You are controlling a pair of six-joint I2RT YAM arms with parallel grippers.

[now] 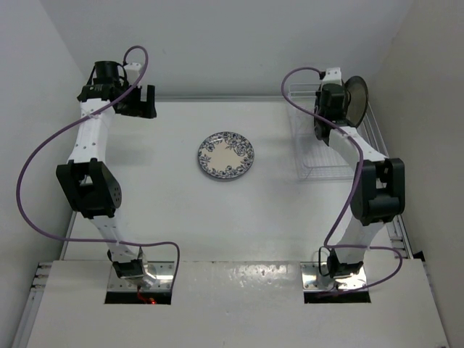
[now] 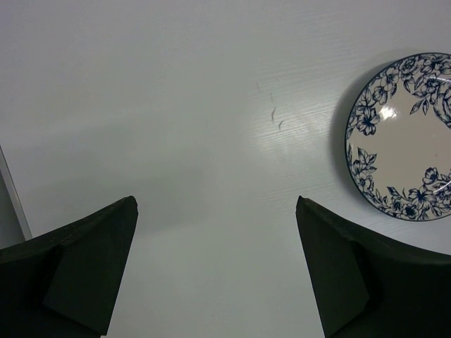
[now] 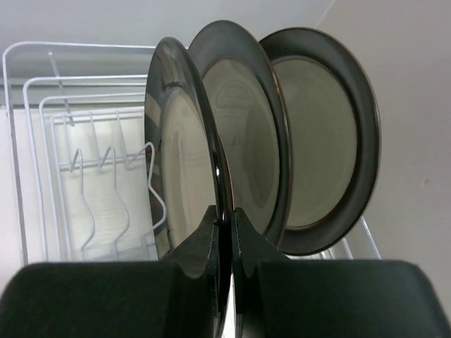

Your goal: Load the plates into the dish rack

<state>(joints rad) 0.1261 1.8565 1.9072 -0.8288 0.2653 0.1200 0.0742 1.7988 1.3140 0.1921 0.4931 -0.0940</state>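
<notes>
The right gripper (image 3: pixel 225 220) is pinched onto the lower rim of the nearest dark-rimmed plate (image 3: pixel 176 162), its jaws pressed against either face of the edge with only the plate's thickness between them. That plate stands on edge, almost edge-on to the right wrist camera, its cream centre facing left. Just behind it, to the right in that view, a second dark-rimmed plate (image 3: pixel 243 120) and a third dark-rimmed plate (image 3: pixel 324 134) also stand on edge, overlapping one another like a fan. Whether the three touch cannot be told. All three sit at the right end of the white wire dish rack (image 3: pixel 35 141), whose bent wire prongs (image 3: pixel 116 204) left of the held plate carry nothing. From above, the rack lies at the far right of the white table (image 1: pixel 181 217), with the right arm reaching over it and the dark plates showing at its far corner. The blue-and-white floral plate (image 1: pixel 225 155) lies flat near the middle of the table, well apart from the rack and from both grippers. The left gripper (image 2: pixel 215 239) hangs above bare table at the far left, its jaws spread wide with nothing between them; the floral plate sits ahead and to the right of it, apart from both fingers.
</notes>
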